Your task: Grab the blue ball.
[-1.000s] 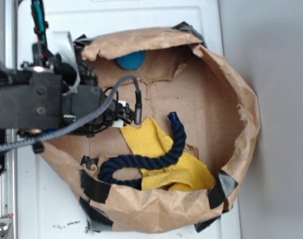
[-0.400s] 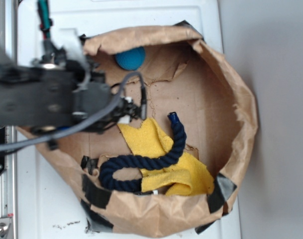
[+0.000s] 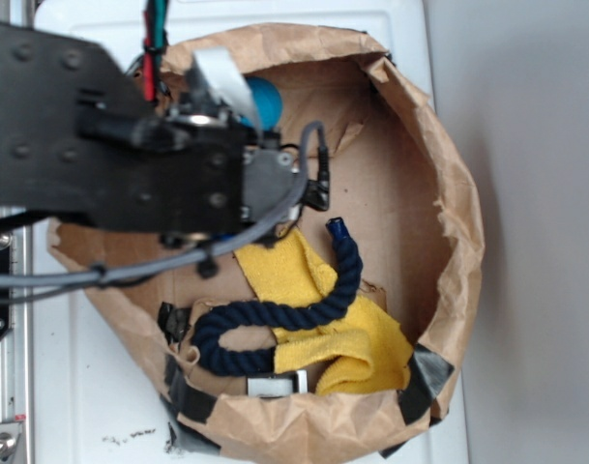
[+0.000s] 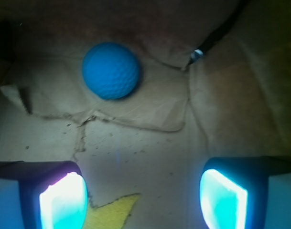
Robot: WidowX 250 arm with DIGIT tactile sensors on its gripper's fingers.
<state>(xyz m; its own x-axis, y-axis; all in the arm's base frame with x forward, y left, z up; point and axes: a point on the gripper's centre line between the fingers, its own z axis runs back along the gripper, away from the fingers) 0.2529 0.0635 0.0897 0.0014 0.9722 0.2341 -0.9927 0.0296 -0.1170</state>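
Blue ball (image 4: pixel 110 70): it lies on the brown paper floor in the upper left part of the wrist view, close to the back wall of the paper enclosure. In the exterior view only a small part of the blue ball (image 3: pixel 266 97) shows, at the upper middle of the frame, just beside the arm.

Gripper (image 4: pixel 143 196): the two fingers stand wide apart at the lower left and lower right of the wrist view. Nothing is between them, so the tool is released and holds nothing.

Relation of gripper and ball: the ball is apart from both fingers, ahead of them and a little to the left of the middle line between them. No contact is visible.

Done so far: judging by the wrist view, the gripper is already pointed toward the ball and the ball is in clear sight.

Left to do: I judge the approach is not finished. The gripper must go forward and slightly left, bring the ball between the fingers, and then close on it.

Other things: the yellow cloth (image 3: pixel 313 290) and the dark rope (image 3: pixel 284 319) lie in the lower middle of the exterior view, well apart from the ball, inside the paper wall (image 3: pixel 449 193).
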